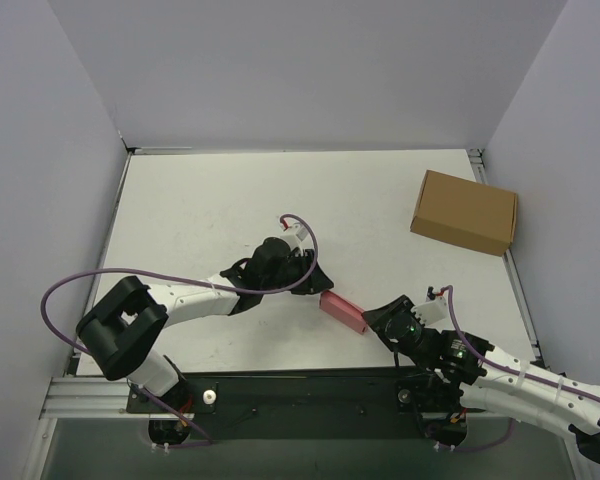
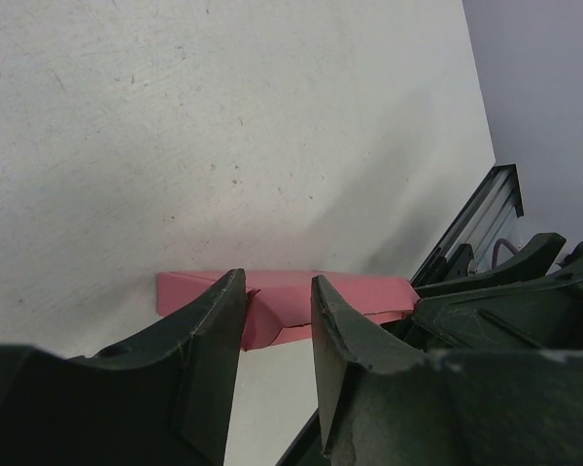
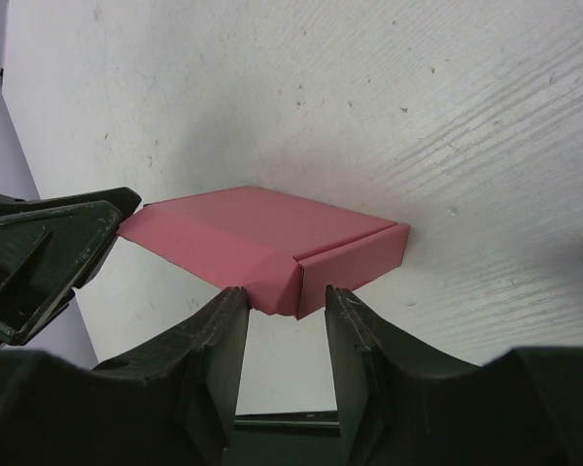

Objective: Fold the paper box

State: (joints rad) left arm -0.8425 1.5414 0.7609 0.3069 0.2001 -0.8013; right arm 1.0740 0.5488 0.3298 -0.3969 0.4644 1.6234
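"Paper box (image 1: 342,311) first: where was it?"

"Up off the table (image 1: 230,200), close to the near edge, held between the two arms. It was small and pink-red, and it looked folded up into a shallow closed box, not a flat sheet."

"And the grippers?"

"The left gripper (image 2: 277,283) was at one end and the right gripper (image 3: 287,291) at the opposite corner. Both stood part open. The left fingers (image 2: 209,340) framed a bit of the end wall, where a small seam or flap edge showed. The right fingers (image 3: 219,340) framed a corner with a side flap. Both gaps had card in them, so I judged that the box was held."

"Which step was that, then?"

"A late one, I'd say: squaring the shape or seating a last flap. The next move called for one arm to steady the box while the other pressed that edge home, gently, since thin card buckles."

"What couldn't you make out?"

" From above, the grippers covered both ends of the box. Its underside and far wall were hidden, and I couldn't tell whether the flaps were tucked in or only lying shut. The brown cardboard box (image 1: 465,212) sat well apart at the far right."
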